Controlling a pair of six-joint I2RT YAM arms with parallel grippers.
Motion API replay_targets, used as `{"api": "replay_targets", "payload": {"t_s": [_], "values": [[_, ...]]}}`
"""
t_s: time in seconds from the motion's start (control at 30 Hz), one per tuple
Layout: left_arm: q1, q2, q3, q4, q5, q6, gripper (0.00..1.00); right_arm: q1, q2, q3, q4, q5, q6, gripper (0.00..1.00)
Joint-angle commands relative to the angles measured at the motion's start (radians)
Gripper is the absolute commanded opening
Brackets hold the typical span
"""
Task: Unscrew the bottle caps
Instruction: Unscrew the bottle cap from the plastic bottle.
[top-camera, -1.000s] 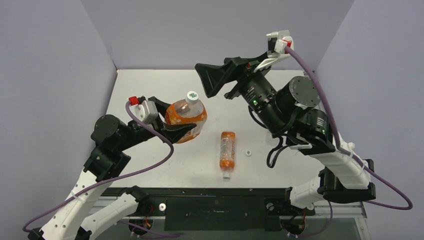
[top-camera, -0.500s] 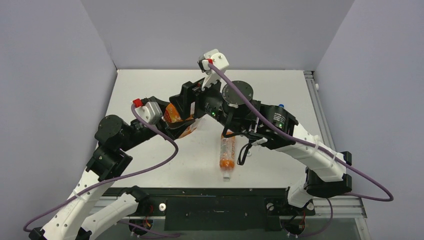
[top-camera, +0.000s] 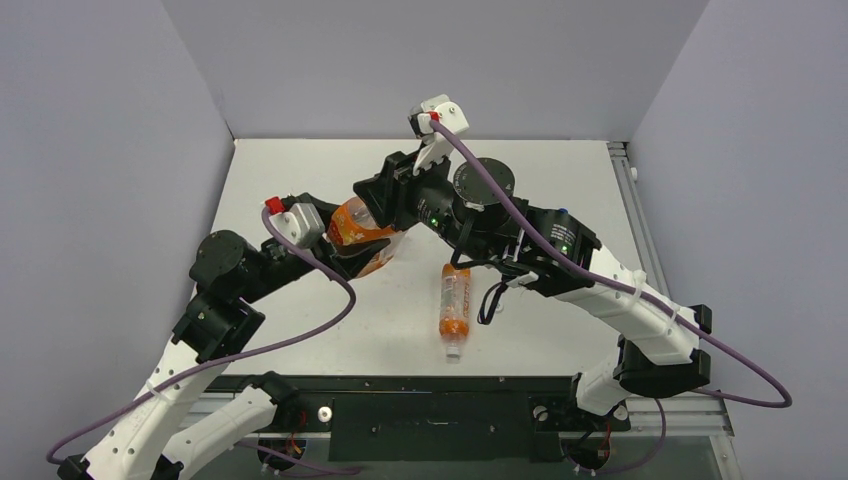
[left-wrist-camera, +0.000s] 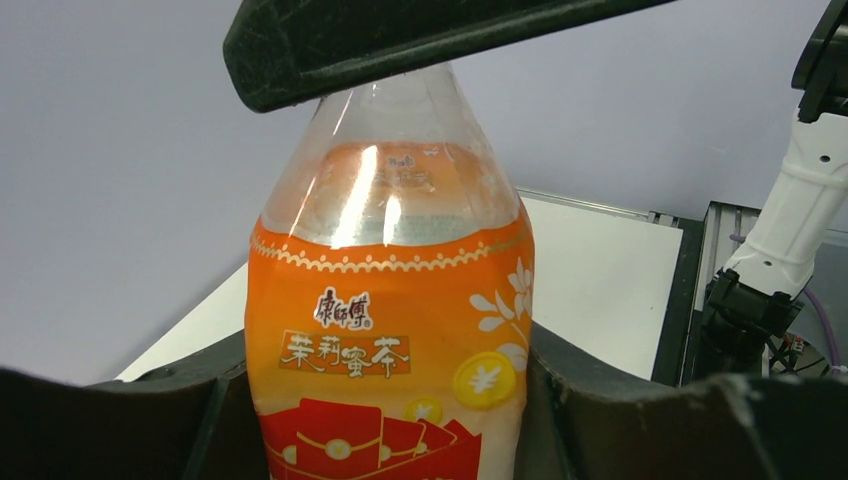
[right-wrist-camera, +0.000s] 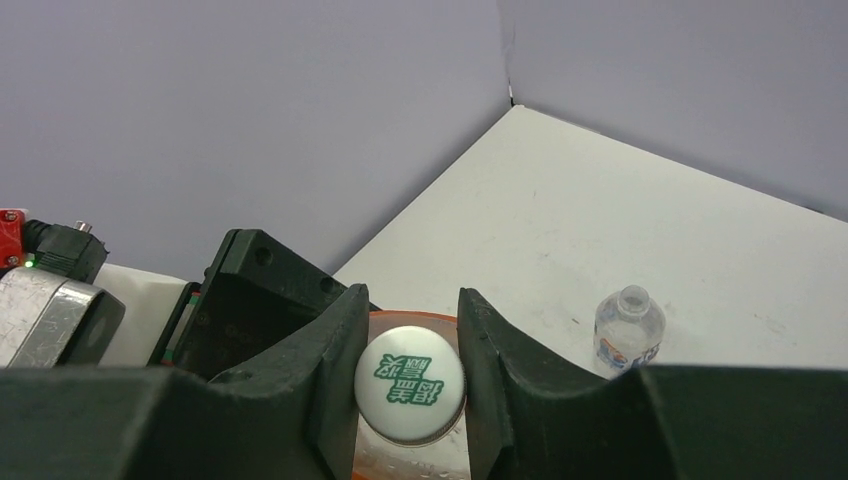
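While left pincer (top-camera: 354, 242) grips it, orange bottle (left-wrist-camera: 390, 300) roughly upright, white cap (right-wrist-camera: 410, 383) uppermost.

Right wrist view: the cap (right-wrist-camera: 410, 383) and the right jaws hide most of the wide bottle (left-wrist-camera: 395, 330); the lower edge cuts off the rest. The label of the clear bottle (right-wrist-camera: 625, 330) is too small to read.

Left wrist view: the right jaws hide the cap; the lower edge cuts off the wide bottle's base.

Top view: the right jaws cover the cap; the left jaws cover the wide bottle's lower body.
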Motion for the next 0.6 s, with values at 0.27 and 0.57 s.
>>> {"api": "replay_targets", "payload": {"t_s": [0.27, 0.57], "values": [[0.001, -0.019, 0.015, 0.076, 0.137, -0.15, 0.0, -0.022, -0.083, 0.012, 0.08, -0.252, -0.172, 0.0], [0.001, 0.004, 0.087, 0.136, 0.45, -0.384, 0.0, -0.09, -0.155, -0.056, 0.181, -0.801, -0.23, 0.0]]}}
